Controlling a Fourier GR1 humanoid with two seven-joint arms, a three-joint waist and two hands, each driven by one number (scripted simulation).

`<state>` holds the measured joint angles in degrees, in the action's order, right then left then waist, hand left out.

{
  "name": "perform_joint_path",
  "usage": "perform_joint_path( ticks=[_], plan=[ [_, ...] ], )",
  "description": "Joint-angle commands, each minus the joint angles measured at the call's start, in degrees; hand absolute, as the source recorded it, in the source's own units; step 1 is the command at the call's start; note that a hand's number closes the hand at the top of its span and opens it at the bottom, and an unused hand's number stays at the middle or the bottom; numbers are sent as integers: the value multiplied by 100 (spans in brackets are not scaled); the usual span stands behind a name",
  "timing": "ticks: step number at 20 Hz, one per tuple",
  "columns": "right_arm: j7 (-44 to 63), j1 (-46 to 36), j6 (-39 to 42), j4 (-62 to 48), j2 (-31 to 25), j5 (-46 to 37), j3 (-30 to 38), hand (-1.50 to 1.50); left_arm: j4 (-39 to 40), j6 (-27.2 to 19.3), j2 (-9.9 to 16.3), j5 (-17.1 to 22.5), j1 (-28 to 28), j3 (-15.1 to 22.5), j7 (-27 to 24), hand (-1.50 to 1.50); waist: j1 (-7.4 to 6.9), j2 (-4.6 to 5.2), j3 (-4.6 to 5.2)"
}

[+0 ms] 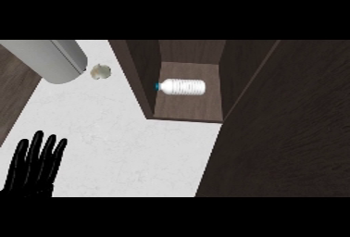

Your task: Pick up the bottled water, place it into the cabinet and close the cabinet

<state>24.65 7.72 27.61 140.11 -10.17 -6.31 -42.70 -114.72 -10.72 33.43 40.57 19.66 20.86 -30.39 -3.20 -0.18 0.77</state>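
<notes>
Bottled water (182, 86) lies on its side on the floor of the open cabinet (188, 109), blue cap toward the left wall; it looks light, smooth and apt to roll, best taken round its ribbed middle. Left hand (35, 163) rests at the lower left, fingers straight and holding nothing. Right hand is out of view, and the dark cabinet door (287, 129) runs past the frame's right edge.

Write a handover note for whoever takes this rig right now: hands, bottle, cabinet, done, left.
Left hand: open, fingers up, resting at the view's lower left.
Right hand: not in view.
Bottled water: lying on its side inside the cabinet, cap toward the view's left.
Cabinet door: open, filling the view's right.
Done: bottle is in.
Left: close the door.
</notes>
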Motion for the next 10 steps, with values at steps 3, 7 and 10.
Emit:
perform_joint_path(
  ticks=[3, 7, 10],
  plan=[
    [292, -554, -815, -547, 965, -303, -298, 150, 25, 189, 112, 136, 56, -163, -9, -150, -102, 43, 12],
    [257, -608, -821, -618, 965, -188, -149, 150, 64, 295, 157, 137, -11, -227, -44, -150, -115, 88, 10],
    [245, -502, -847, -636, 966, -11, -138, 150, -31, 328, 210, 226, 91, -320, -37, -150, -245, 96, 7]
  ],
)
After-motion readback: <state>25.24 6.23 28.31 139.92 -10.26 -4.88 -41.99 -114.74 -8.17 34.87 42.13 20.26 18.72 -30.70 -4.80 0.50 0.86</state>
